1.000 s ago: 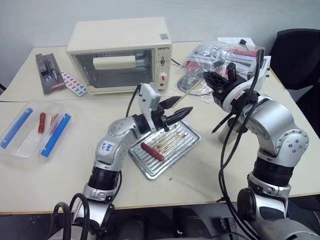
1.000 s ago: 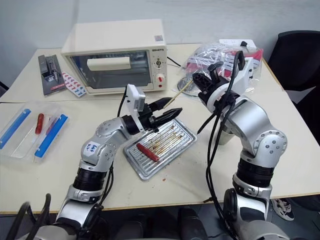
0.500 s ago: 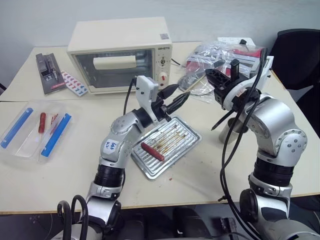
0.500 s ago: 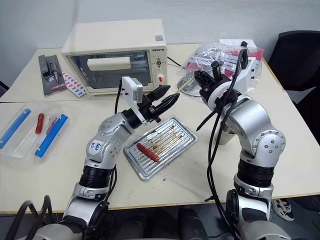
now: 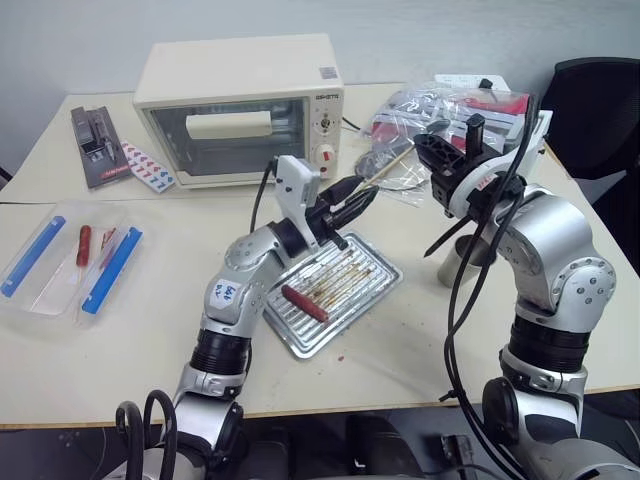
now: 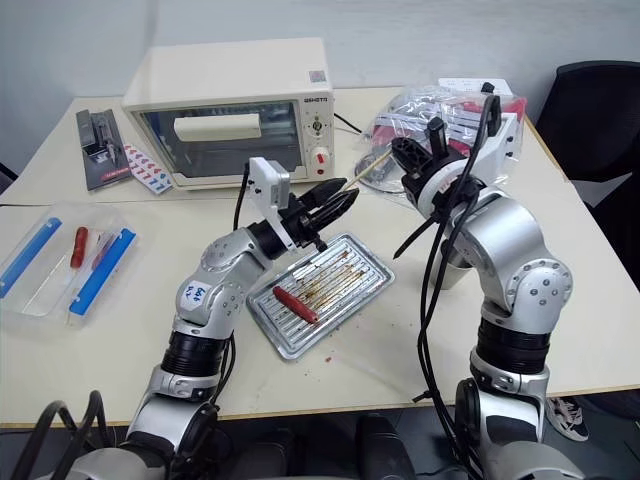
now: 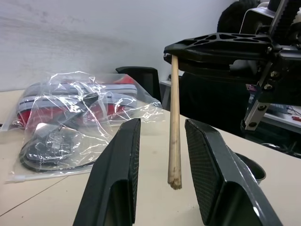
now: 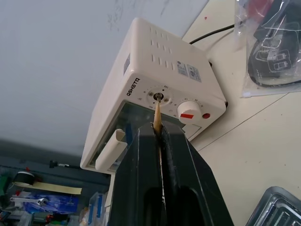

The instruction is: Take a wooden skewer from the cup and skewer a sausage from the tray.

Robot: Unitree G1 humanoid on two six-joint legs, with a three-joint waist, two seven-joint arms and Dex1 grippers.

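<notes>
The sausage (image 5: pixel 303 302) lay on the tray (image 5: pixel 372 283) in the middle of the table (image 5: pixel 150 330). Just above the tray's far end, the left gripper (image 5: pixel 355 203) had its jaws partly open, one on each side of the wooden skewer (image 7: pixel 174 127), not touching it. The stick ran lengthwise from there up to the right gripper (image 8: pixel 159 136), whose jaws were squeezed tight on its other end. The cup (image 5: pixel 467 258) stood further right. The left arm looked set to pinch the stick next.
</notes>
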